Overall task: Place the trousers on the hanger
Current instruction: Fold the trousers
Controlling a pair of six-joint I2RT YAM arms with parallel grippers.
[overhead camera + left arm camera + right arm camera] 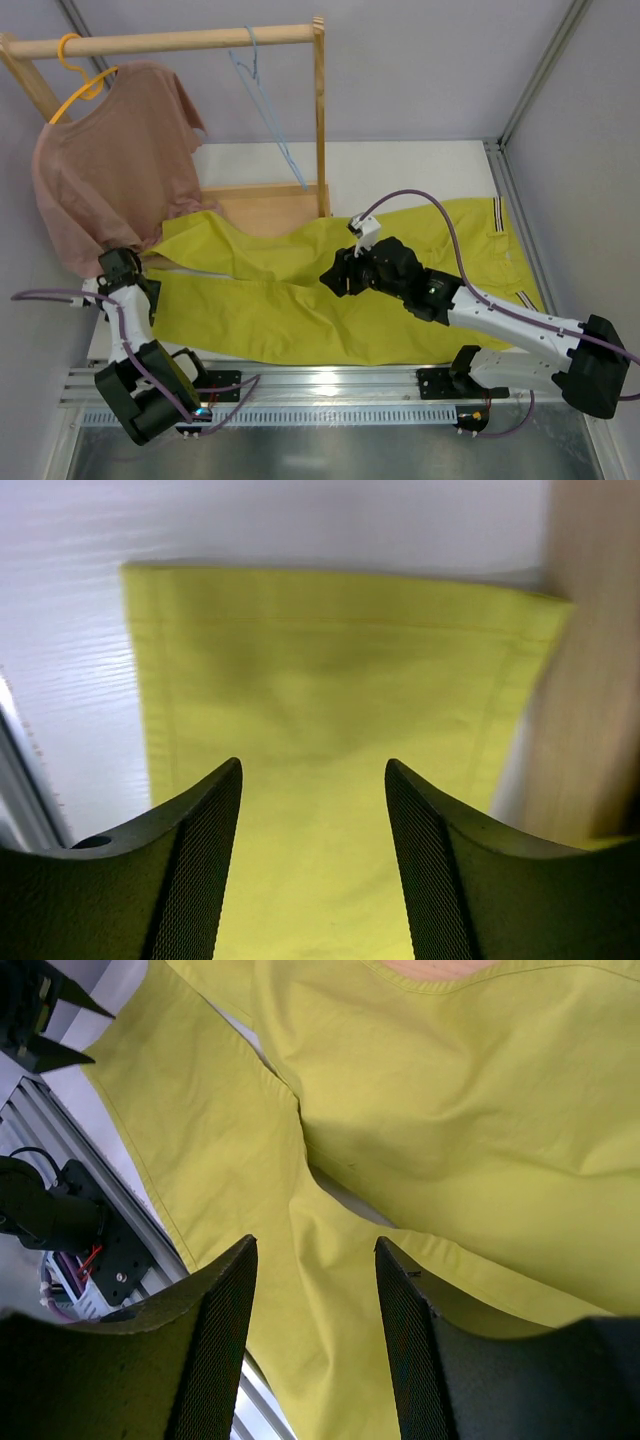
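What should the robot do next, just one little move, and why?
Probably raise the right gripper toward the hanger. Both it and the left gripper stand open and empty above the trousers, which lie spread out, while the hanger hangs bare on the wooden rail.

Long yellow-green cloth trousers (pixel 300 300) lie flat on the white table (pixel 400 165), waist at 3 o'clock, leg ends at 9. Wooden rack (pixel 320 120) stands behind at 12 w/ thin light-blue wire hanger (pixel 262 112) on its rod; dusty-pink T-shirt (pixel 110 170) hangs at 10.
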